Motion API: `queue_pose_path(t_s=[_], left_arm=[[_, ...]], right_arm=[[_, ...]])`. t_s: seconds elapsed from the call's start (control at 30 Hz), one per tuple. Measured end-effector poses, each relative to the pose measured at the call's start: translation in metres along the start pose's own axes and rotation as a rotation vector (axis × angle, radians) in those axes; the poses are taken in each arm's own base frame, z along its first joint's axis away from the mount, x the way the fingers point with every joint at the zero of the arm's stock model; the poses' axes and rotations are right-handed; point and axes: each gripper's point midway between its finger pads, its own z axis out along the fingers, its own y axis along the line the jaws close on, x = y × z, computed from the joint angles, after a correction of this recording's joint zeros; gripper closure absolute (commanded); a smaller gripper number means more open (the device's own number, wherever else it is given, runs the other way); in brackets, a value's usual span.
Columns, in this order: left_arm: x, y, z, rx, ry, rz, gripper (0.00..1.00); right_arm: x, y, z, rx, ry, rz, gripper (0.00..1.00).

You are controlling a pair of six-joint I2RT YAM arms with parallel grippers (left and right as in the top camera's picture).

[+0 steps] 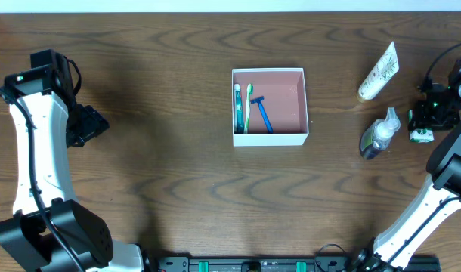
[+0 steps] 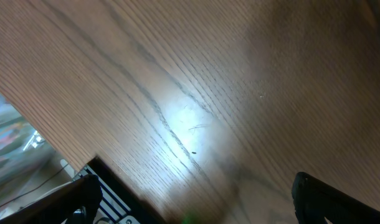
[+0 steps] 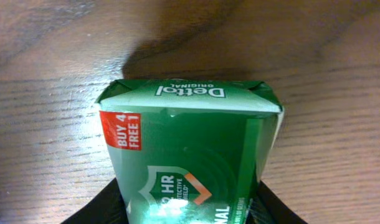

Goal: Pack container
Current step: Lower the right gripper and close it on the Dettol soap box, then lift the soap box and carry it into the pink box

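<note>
Right claw (image 3: 189,210): pinching a green Dettol soap carton (image 3: 190,143), one finger on each long side, holding low on the pack. The printed end flap points away from the wrist. Cannot tell whether the carton is lifted or resting on the counter (image 1: 162,68).

Left claw (image 2: 202,205): spread, nothing between the fingers, bare wood below. It sits well apart from the container (image 1: 270,74), on the far side from the soap.

The container is mid-counter, open top, pink inside. It holds a toothpaste tube, a toothbrush and a blue razor (image 1: 262,115), all in the half away from the soap carton. The half nearer the carton is bare.

Between the carton and the container lies a small clear bottle (image 1: 379,134) with dark liquid, close to the right claw. A white tube (image 1: 378,72) lies beyond it, also on the carton's side of the container.

Risks, as I judge them:
- The grip is on thin cardboard walls. Too much squeeze would dent them, and too little could let the pack swivel or slip in transit.
- A low, straight carry toward the container would clip the bottle and roll it.
- The container is light card, so a carton set down on its rim would shove or tip it.
- Released too far across, the carton would land on the razor, toothbrush and toothpaste rather than flat on the bare half.
</note>
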Motion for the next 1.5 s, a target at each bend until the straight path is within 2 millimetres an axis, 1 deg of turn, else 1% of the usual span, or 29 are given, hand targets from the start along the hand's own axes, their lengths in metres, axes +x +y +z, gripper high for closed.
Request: queue_pose_path(t_s=[0.07, 0.2, 0.33, 0.4, 0.47, 0.57, 0.63, 0.73, 0.8, 0.83, 0.87, 0.93, 0.97, 1.0, 1.03, 1.1, 1.17, 1.2, 1.23, 1.3, 1.43, 1.5], left_arm=[[0.0, 0.0, 0.0, 0.0, 0.0, 0.0, 0.02], [0.0, 0.0, 0.0, 0.0, 0.0, 0.0, 0.02], [0.0, 0.0, 0.0, 0.0, 0.0, 0.0, 0.02], [0.0, 0.0, 0.0, 0.0, 0.0, 0.0, 0.02], [0.0, 0.0, 0.0, 0.0, 0.0, 0.0, 0.02], [0.0, 0.0, 0.0, 0.0, 0.0, 0.0, 0.02], [0.0, 0.0, 0.0, 0.0, 0.0, 0.0, 0.01], [0.0, 0.0, 0.0, 0.0, 0.0, 0.0, 0.02], [0.0, 0.0, 0.0, 0.0, 0.0, 0.0, 0.02], [0.0, 0.0, 0.0, 0.0, 0.0, 0.0, 0.02], [0.0, 0.0, 0.0, 0.0, 0.0, 0.0, 0.02], [0.0, 0.0, 0.0, 0.0, 0.0, 0.0, 0.02], [0.0, 0.0, 0.0, 0.0, 0.0, 0.0, 0.02], [0.0, 0.0, 0.0, 0.0, 0.0, 0.0, 0.02], [0.0, 0.0, 0.0, 0.0, 0.0, 0.0, 0.02], [0.0, 0.0, 0.0, 0.0, 0.0, 0.0, 0.02], [0.0, 0.0, 0.0, 0.0, 0.0, 0.0, 0.02], [0.0, 0.0, 0.0, 0.0, 0.0, 0.0, 0.02], [0.0, 0.0, 0.0, 0.0, 0.0, 0.0, 0.02], [0.0, 0.0, 0.0, 0.0, 0.0, 0.0, 0.02], [0.0, 0.0, 0.0, 0.0, 0.0, 0.0, 0.02], [0.0, 0.0, 0.0, 0.0, 0.0, 0.0, 0.02]], right_arm=[[0.0, 0.0, 0.0, 0.001, 0.001, 0.0, 0.73], [0.0, 0.0, 0.0, 0.0, 0.001, 0.003, 0.73], [0.006, -0.003, -0.004, 0.02, 0.03, 0.037, 0.79], [0.007, -0.006, -0.013, 0.034, 0.041, 0.057, 0.8], [0.001, -0.012, -0.028, 0.052, 0.026, 0.08, 0.81], [-0.013, -0.021, -0.062, 0.085, -0.037, 0.119, 0.8], [-0.023, -0.026, -0.091, 0.107, -0.098, 0.149, 0.79], [-0.035, -0.026, -0.148, 0.129, -0.231, 0.197, 0.78], [-0.043, -0.019, -0.192, 0.117, -0.351, 0.217, 0.77], [-0.046, -0.012, -0.217, 0.106, -0.42, 0.219, 0.77], [-0.048, -0.003, -0.241, 0.094, -0.484, 0.217, 0.76], [-0.047, 0.022, -0.291, 0.069, -0.612, 0.197, 0.76], [-0.045, 0.038, -0.313, 0.057, -0.667, 0.179, 0.76], [-0.043, 0.058, -0.334, 0.041, -0.721, 0.15, 0.76], [-0.04, 0.08, -0.352, 0.019, -0.767, 0.112, 0.76], [-0.034, 0.12, -0.377, -0.019, -0.828, 0.042, 0.76], [-0.032, 0.163, -0.388, -0.062, -0.857, -0.038, 0.76], [-0.031, 0.187, -0.391, -0.086, -0.863, -0.079, 0.76], [-0.03, 0.205, -0.392, -0.104, -0.863, -0.109, 0.75], [-0.028, 0.248, -0.386, -0.124, -0.845, -0.168, 0.76], [-0.026, 0.305, -0.371, -0.102, -0.809, -0.215, 0.76], [-0.025, 0.329, -0.36, -0.073, -0.793, -0.215, 0.75]])
